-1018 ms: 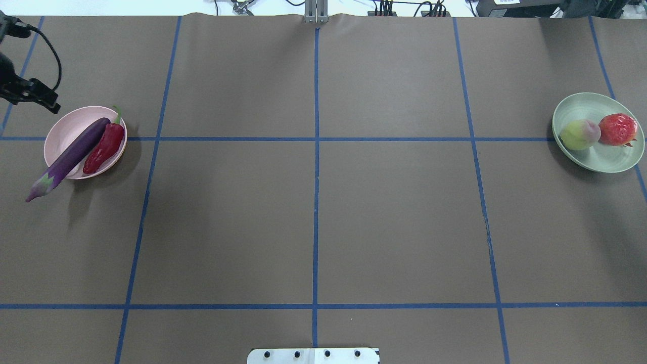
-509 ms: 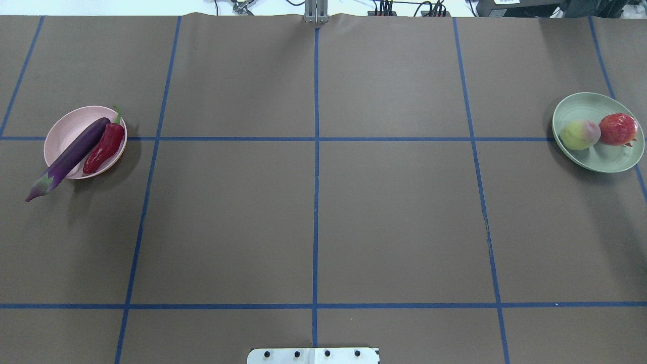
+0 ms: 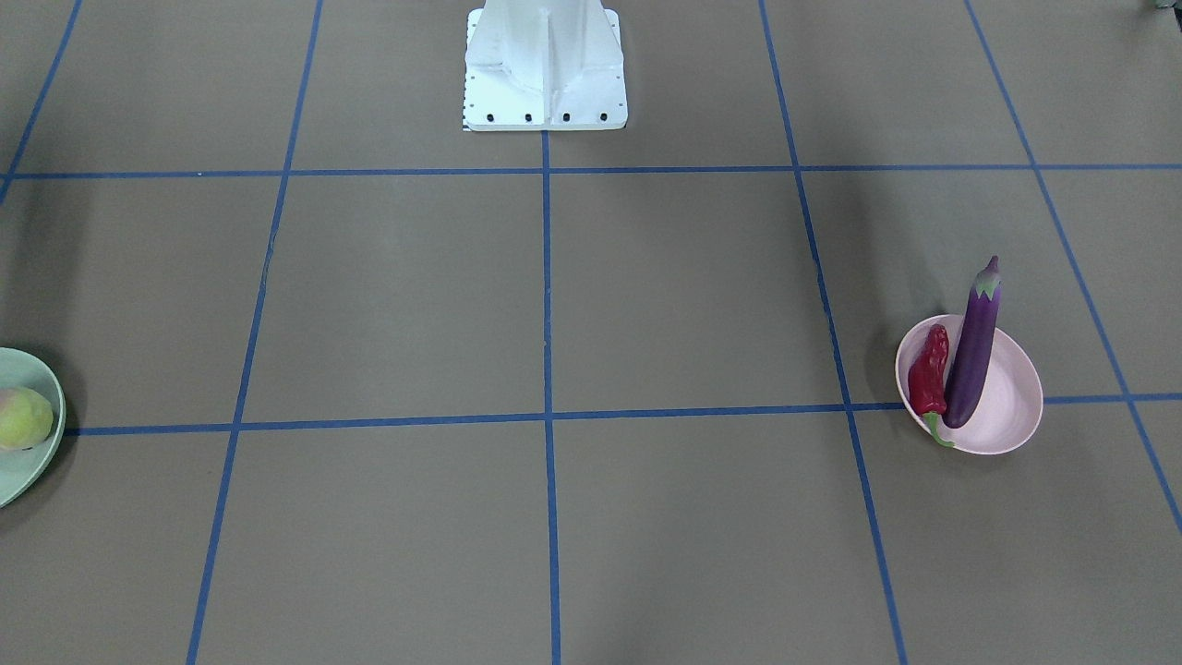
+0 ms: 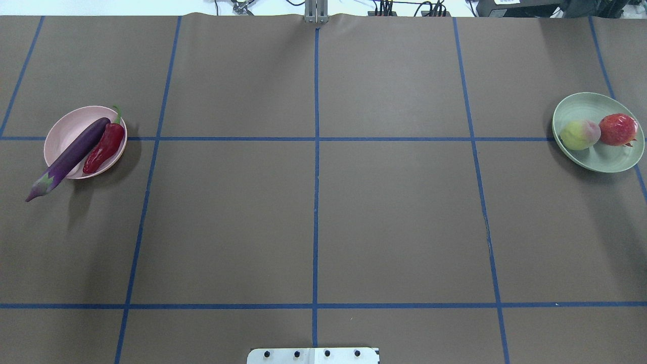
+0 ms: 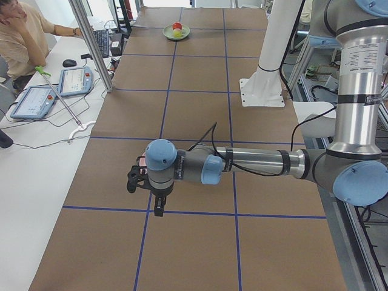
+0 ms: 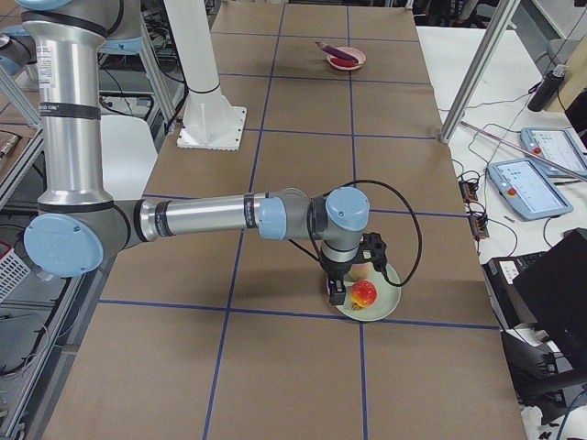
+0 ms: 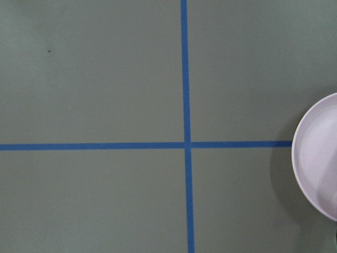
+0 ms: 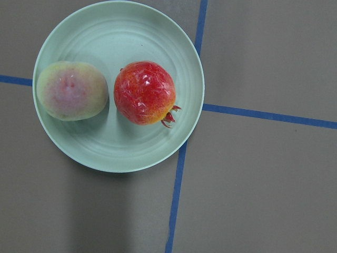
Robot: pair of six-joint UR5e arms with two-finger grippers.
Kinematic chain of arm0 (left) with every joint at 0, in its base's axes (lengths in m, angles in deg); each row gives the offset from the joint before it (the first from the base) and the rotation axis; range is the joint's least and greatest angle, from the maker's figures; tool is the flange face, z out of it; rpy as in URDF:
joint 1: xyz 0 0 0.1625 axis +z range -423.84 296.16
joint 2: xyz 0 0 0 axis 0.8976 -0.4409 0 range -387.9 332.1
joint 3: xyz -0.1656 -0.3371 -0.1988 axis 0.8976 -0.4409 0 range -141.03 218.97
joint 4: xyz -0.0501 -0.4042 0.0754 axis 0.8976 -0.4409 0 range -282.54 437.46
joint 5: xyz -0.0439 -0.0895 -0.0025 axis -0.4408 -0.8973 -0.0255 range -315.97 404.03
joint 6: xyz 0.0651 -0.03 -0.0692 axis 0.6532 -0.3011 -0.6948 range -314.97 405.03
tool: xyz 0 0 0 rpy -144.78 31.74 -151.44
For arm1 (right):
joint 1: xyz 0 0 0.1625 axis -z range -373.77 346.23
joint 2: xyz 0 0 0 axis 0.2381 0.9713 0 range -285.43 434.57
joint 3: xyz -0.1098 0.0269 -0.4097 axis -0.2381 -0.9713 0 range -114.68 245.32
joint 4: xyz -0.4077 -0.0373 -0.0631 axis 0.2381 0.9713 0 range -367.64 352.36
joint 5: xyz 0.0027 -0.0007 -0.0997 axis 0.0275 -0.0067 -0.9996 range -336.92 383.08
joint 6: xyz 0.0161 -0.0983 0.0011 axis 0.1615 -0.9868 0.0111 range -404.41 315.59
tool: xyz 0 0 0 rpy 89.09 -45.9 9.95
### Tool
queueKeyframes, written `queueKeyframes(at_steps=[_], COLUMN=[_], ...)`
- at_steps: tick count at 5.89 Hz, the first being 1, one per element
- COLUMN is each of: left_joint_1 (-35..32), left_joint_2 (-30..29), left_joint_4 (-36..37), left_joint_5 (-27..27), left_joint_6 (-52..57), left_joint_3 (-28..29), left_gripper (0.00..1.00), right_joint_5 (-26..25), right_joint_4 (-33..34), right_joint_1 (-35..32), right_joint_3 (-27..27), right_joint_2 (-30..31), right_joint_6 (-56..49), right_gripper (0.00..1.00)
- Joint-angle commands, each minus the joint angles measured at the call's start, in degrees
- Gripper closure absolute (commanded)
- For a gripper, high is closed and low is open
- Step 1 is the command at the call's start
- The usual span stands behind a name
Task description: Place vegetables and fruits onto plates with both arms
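Note:
The purple eggplant point(image 4: 71, 155) and red chili pepper point(image 4: 104, 146) lie in the pink plate point(image 4: 63, 129) at the far left; the eggplant's cap end overhangs the rim. The peach point(image 4: 580, 134) and red-orange fruit point(image 4: 617, 129) sit in the mint green plate point(image 4: 601, 159) at the far right, as the right wrist view shows on that plate point(image 8: 116, 31). My left gripper point(image 5: 159, 208) hangs beside the pink plate, whose rim point(image 7: 316, 158) shows in the left wrist view. My right gripper point(image 6: 337, 291) hovers over the green plate point(image 6: 385, 307). I cannot tell whether either is open.
The white base block point(image 3: 545, 65) stands at the table's robot side. Blue tape lines divide the brown table cover. An operator point(image 5: 24, 30) sits by tablets and cables beyond the table's far edge, next to a metal post point(image 5: 91, 42).
A black part of my left arm with its cable showed at the overhead view's upper left edge one second ago; it has moved out of that view. The plates and food have not moved.

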Motion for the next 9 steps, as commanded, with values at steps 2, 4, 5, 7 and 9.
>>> queueKeyframes(at_steps=[2,4,5,7,9], left_joint_1=[-0.4,-0.7,-0.7,-0.8,-0.8], left_joint_2=[5.6,6.4,5.5,6.4,6.0], left_joint_4=[4.3,3.9,3.8,3.8,3.6], left_joint_5=[1.4,1.2,1.5,1.5,1.5], left_joint_6=[0.7,0.7,0.7,0.7,0.7], left_joint_3=[-4.2,-4.7,-4.8,-6.5,-7.5], left_gripper=[0.00,0.00,0.00,0.00,0.00], right_joint_5=[0.1,0.2,0.3,0.4,0.4], right_joint_4=[0.0,0.1,0.1,0.1,0.1], right_joint_1=[0.2,0.5,0.6,1.1,2.2], right_joint_3=[-0.1,-0.2,-0.1,-0.3,-0.4], right_joint_2=[-0.3,-0.3,-0.2,-0.2,-0.2], right_joint_6=[0.1,0.1,0.1,0.1,0.1], right_gripper=[0.00,0.00,0.00,0.00,0.00])
